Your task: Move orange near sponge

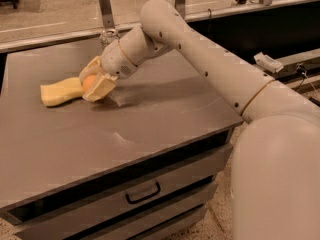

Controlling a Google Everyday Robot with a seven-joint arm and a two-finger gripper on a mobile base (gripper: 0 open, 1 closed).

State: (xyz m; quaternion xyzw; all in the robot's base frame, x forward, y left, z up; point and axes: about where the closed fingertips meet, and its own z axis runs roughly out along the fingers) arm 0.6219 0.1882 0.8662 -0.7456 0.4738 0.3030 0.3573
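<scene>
The orange [88, 82] shows as a bright orange patch between the yellowish fingers [101, 88] of my gripper [91, 85], which is opening around it just above or on the grey table top [150, 119]. The pale yellow sponge [59, 92] lies flat on the table, right next to the gripper on its left; the fruit is at the sponge's right end, touching or nearly touching it. Most of the orange is hidden by the fingers.
A shiny metal can [108, 36] stands at the table's far edge behind the gripper. My white arm [210, 64] stretches across the right side of the table. A drawer with a dark handle [143, 194] is under the table front.
</scene>
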